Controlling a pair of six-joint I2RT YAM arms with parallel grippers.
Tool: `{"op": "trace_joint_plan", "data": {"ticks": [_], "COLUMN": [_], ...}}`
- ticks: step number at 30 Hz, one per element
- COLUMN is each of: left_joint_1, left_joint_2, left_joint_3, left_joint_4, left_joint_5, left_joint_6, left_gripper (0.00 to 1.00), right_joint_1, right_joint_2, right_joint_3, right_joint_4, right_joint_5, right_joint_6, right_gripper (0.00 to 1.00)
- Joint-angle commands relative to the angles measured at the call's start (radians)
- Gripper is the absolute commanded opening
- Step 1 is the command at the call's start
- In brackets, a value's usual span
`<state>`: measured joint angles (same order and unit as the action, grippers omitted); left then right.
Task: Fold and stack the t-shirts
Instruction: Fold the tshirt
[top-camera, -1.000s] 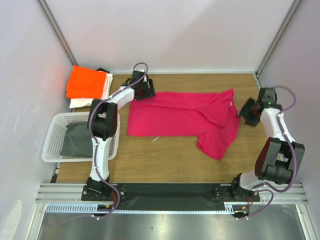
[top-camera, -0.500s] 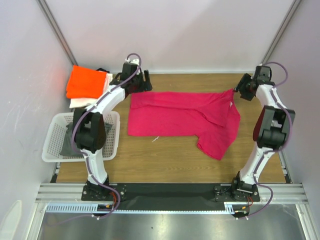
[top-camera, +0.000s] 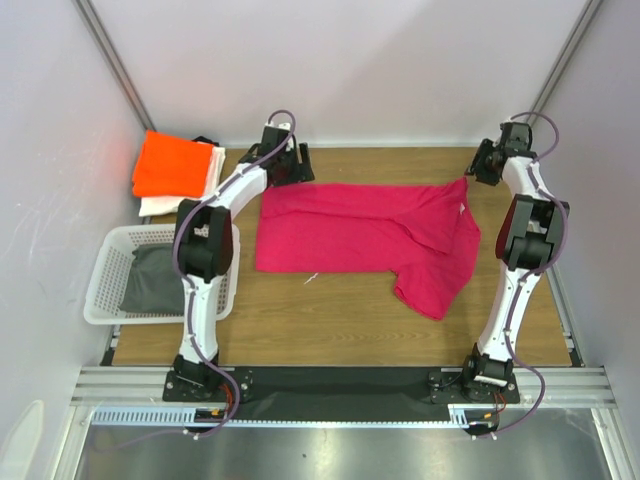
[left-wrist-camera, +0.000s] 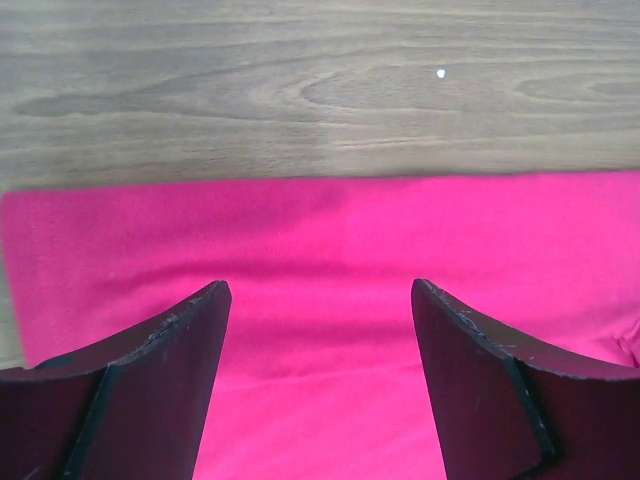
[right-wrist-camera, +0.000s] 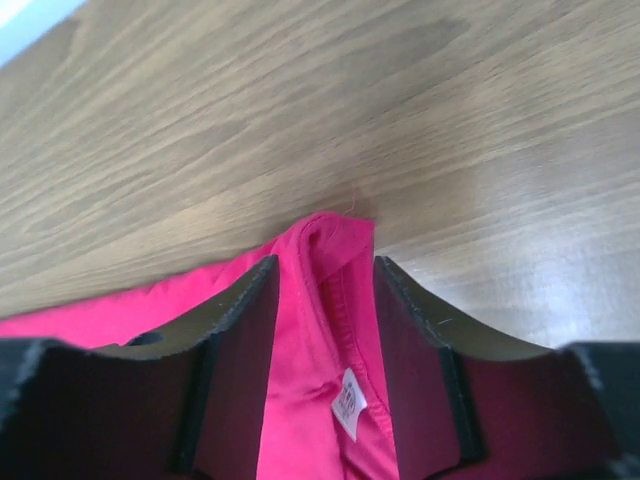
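The pink tee (top-camera: 365, 232) lies on the bench (top-camera: 340, 315) with its far side folded over and one sleeve hanging toward the near right. The left hand (left-wrist-camera: 320, 300) is held wide open above the tee's far left edge, and nothing is gripped. The right hand (right-wrist-camera: 325, 270) is set partly open astride the far right corner, with a ridge of cloth between its fingers. Whether they touch it cannot be told. The folded orange tee (top-camera: 172, 165) is stacked on the white tee (top-camera: 160, 206) at the far left.
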<state>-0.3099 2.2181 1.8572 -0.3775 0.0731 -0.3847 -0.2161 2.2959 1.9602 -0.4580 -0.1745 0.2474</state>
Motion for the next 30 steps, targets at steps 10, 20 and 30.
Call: {"op": "trace_joint_plan", "data": {"ticks": [10,20,30], "left_joint_1": [0.012,0.038,0.051], "left_joint_2": [0.090,0.115,0.134], "left_joint_3": [0.050,0.030,0.016], "left_joint_4": [0.034,0.035,0.032], "left_joint_5": [-0.015,-0.006,-0.007], "left_joint_6": [-0.152,-0.226,-0.266], "left_gripper": [0.79,0.79,0.79], "right_joint_1": [0.003,0.003,-0.002], "right_joint_2": [0.011,0.040,0.051], "right_joint_3": [-0.018,-0.026,-0.015], "right_joint_4": [0.015,0.004,-0.014], "right_joint_5": [-0.101,-0.122,-0.132], "right_joint_6": [-0.082,-0.085,-0.103], "right_gripper": [0.47,0.40,0.00]}}
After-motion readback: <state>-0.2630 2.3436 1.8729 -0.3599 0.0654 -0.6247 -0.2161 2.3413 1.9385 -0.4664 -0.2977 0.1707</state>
